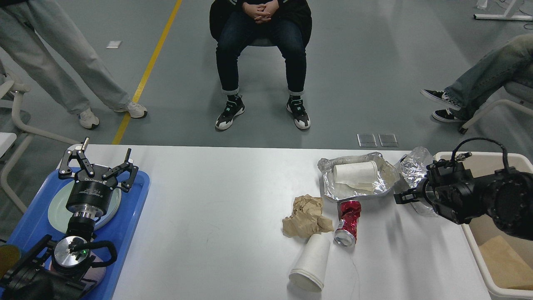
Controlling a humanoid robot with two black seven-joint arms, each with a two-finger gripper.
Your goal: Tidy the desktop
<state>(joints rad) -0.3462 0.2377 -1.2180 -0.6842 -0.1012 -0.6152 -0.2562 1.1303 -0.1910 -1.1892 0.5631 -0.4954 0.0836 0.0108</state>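
The white desktop (216,187) carries rubbish on its right half. A foil tray (333,189) holds a white cup (355,172) on its side. In front of it lie crumpled brown paper (306,216), a crushed red can (347,220) and a tipped white paper cup (310,261). Crumpled foil (412,167) sits at the right edge, partly hidden by my right arm. My right gripper (403,196) is low beside the foil, pointing left; it looks dark and small, and its fingers cannot be told apart. My left gripper (98,166) stands open over the blue tray, holding nothing.
A blue tray (129,216) with a pale plate (56,210) sits at the left edge. A beige bin (479,254) stands off the right edge with a brown item inside. A seated person and other people's legs are beyond the far edge.
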